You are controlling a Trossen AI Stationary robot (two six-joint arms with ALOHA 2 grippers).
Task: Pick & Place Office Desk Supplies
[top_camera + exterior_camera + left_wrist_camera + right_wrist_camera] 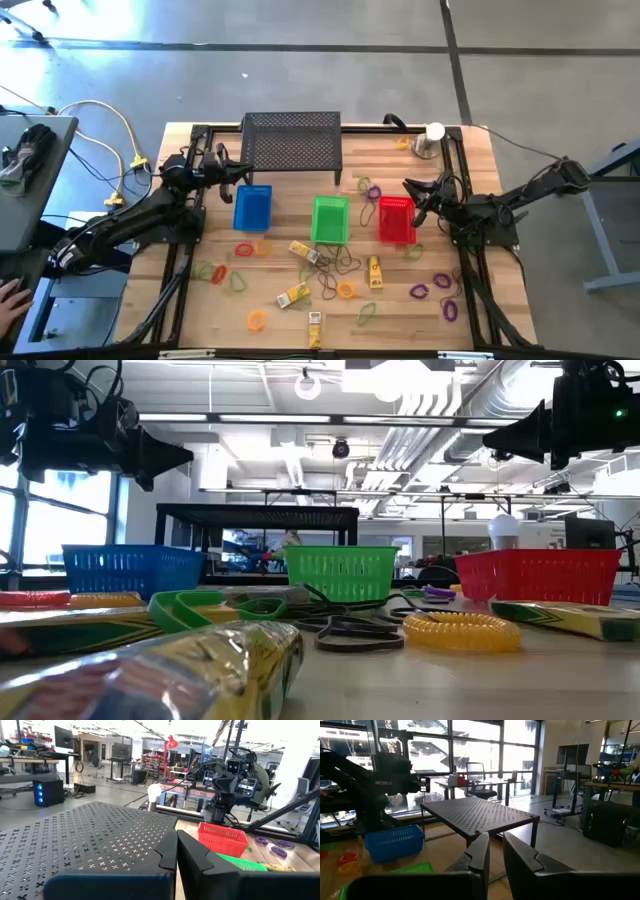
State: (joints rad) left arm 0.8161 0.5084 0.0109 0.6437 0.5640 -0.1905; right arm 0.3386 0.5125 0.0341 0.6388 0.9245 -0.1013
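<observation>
While idle: loops [345, 290] around baskets [331, 220].

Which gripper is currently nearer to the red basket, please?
The right. The right gripper hovers at the red basket, over its far rim. The left gripper is across the table, by the blue basket.

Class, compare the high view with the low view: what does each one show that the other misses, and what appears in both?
Only the high view shows both whole arms, the left gripper by the blue basket, the right gripper by the red basket, and the loops' full scatter. Only the low view shows the room's ceiling. Both show the three baskets, the black mesh stand and the yellow coil loop.
</observation>
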